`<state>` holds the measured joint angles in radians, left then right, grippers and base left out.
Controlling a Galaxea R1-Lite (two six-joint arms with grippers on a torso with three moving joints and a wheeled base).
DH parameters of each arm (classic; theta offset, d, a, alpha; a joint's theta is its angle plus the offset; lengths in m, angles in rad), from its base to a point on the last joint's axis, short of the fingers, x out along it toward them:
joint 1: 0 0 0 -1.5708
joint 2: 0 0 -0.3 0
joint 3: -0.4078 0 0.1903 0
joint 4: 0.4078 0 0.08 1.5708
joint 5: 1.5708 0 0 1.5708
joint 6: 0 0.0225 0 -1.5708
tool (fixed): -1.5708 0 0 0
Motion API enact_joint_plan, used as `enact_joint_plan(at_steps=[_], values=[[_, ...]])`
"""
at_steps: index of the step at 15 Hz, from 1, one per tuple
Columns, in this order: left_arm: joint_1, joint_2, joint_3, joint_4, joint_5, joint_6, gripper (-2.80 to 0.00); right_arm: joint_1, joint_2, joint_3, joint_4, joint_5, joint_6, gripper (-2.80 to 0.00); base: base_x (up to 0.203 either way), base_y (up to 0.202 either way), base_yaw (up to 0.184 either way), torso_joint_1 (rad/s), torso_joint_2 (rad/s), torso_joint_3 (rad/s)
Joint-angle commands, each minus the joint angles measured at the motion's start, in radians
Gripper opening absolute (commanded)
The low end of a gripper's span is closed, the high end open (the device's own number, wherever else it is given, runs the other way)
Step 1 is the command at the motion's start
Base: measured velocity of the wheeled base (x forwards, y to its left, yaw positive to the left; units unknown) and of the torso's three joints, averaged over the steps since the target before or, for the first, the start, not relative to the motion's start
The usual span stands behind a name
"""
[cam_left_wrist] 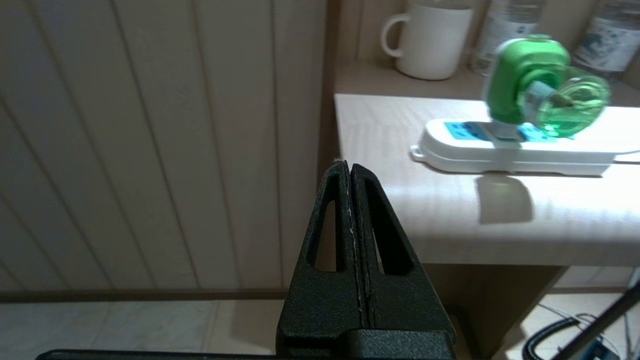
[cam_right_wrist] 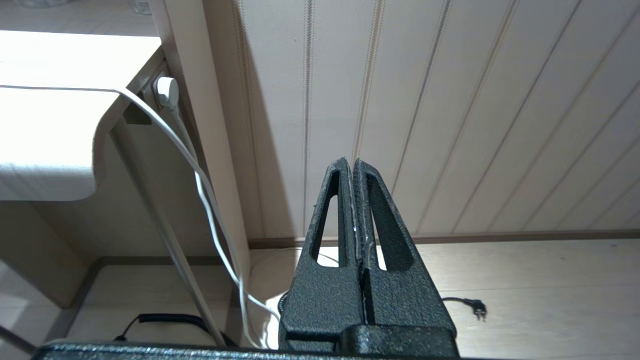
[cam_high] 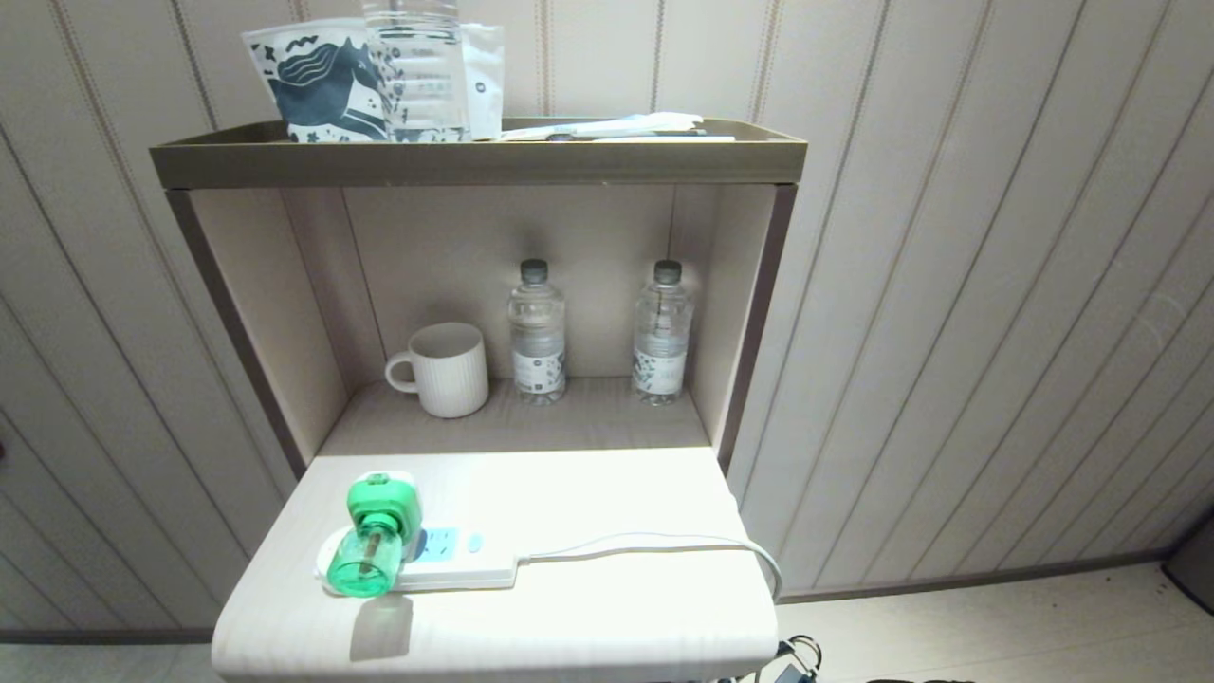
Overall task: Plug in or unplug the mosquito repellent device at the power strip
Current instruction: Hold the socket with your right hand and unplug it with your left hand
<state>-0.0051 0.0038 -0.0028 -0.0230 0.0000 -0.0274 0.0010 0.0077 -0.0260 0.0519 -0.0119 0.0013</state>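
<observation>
Panelled wall backs power strip (cam_high: 446,560) carrying mosquito repellent device (cam_high: 375,536), prongs hidden; both pincers pressed together.

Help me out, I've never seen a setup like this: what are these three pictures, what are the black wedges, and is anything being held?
One picture comes from the robot's head, looking down at a white tabletop below a shelf. The other two come from cameras on its wrists. The black wedges are the left gripper and right gripper, both shut and empty, below table height. On the tabletop lies a power strip with the green mosquito repellent device plugged in. A mug and two water bottles stand behind.
</observation>
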Motion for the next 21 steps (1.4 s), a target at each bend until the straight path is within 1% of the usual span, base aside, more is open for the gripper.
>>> enact_joint_plan(at_steps=[1,14,16,21], values=[[0.002,0.001,0.0,-0.002,0.0,0.0,-2.8,0.002,0.001,0.0,0.0,0.001,0.0,-2.8,0.0,0.052,0.006,0.002,0.0,0.001],[0.002,0.001,0.0,-0.002,0.0,0.0,-2.8,0.002,0.002,0.0,0.0,0.001,0.0,-2.8,0.0,0.004,0.0,0.0,0.0,0.0],[0.002,0.001,0.0,-0.002,0.0,0.0,-2.8,0.002,0.002,0.0,0.0,0.0,0.0,-2.8,0.001,0.116,-0.001,-0.001,0.0,0.002],[0.002,0.001,0.0,-0.002,0.0,0.0,-2.8,0.002,0.002,0.0,0.0,0.0,0.0,-2.8,0.0,0.178,-0.004,0.002,0.01,0.004]])
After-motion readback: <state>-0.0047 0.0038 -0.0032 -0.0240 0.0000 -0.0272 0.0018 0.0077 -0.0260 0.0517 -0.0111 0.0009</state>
